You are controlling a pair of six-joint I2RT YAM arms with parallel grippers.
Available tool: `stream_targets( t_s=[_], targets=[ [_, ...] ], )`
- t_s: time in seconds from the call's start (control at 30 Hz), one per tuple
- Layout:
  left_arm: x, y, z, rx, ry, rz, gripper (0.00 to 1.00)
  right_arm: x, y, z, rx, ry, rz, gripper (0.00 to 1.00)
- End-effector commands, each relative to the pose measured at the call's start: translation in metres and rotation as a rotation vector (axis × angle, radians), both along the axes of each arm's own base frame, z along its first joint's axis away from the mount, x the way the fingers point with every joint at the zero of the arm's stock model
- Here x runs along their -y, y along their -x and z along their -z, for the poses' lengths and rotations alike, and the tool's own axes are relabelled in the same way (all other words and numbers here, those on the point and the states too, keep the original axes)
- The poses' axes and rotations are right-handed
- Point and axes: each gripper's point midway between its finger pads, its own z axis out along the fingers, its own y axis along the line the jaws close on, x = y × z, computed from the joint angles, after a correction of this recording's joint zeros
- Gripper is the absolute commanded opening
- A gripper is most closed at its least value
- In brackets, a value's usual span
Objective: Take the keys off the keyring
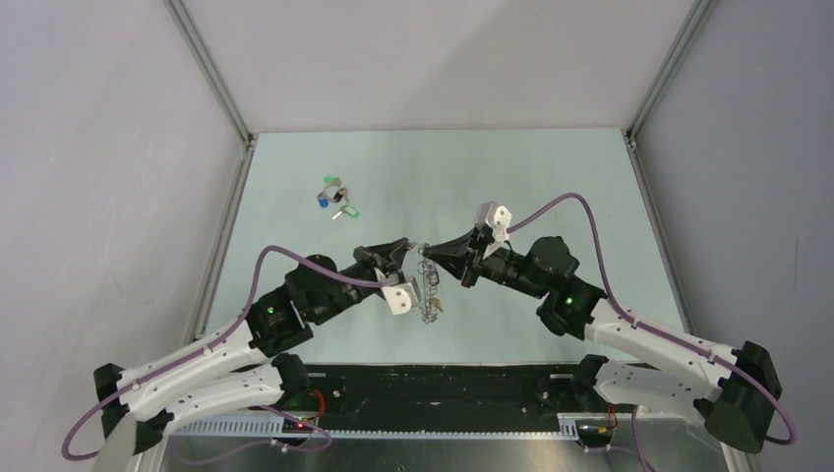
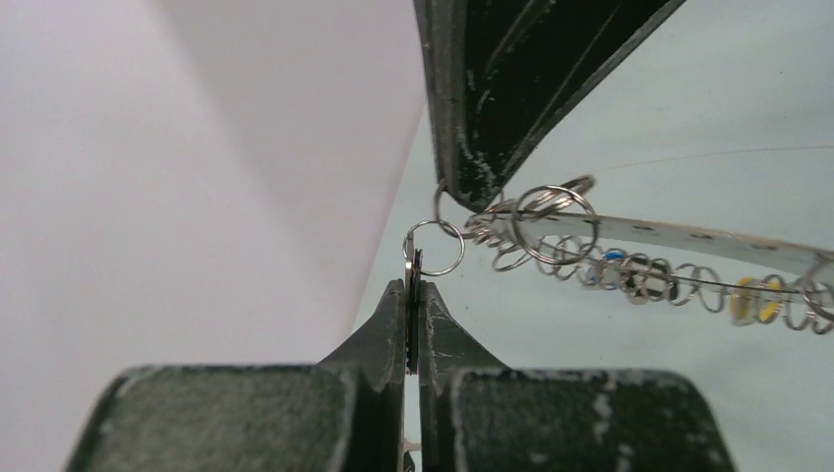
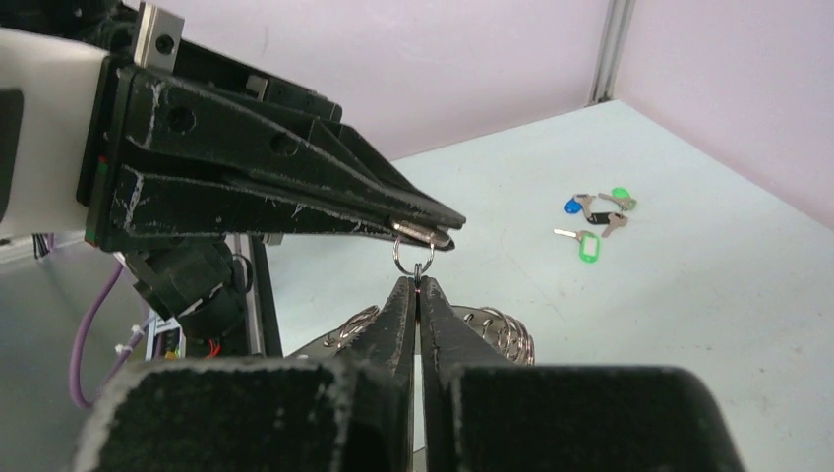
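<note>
Pinched tight in the left gripper (image 2: 413, 285): a key (image 3: 423, 233). Clamped in the closed right gripper (image 3: 417, 285): its wire loop (image 3: 397, 258). Beneath the tips, the dangling keyring (image 1: 431, 295); well apart on the table (image 1: 511, 177), loose tagged keys (image 1: 336, 197).

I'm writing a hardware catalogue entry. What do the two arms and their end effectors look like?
The left arm and right arm have white lower links, black upper joints and a looping purple cable. The left end effector and right end effector are black tapered fingers, scuffed whitish.

Pale green table (image 1: 551, 177), plain white walls (image 1: 98, 147), aluminium corner posts (image 1: 209, 69).
</note>
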Motion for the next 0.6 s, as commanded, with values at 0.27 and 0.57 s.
stream_targets(
  t_s=[0.27,0.57],
  targets=[
    [0.005,0.005,-0.025,0.036,0.072,0.041,0.00,0.001,0.003,-0.069,0.095,-0.296,-0.033,0.00],
    [0.004,0.006,-0.028,0.037,0.082,0.042,0.00,0.008,0.008,-0.069,0.093,-0.374,-0.065,0.00]
  ],
)
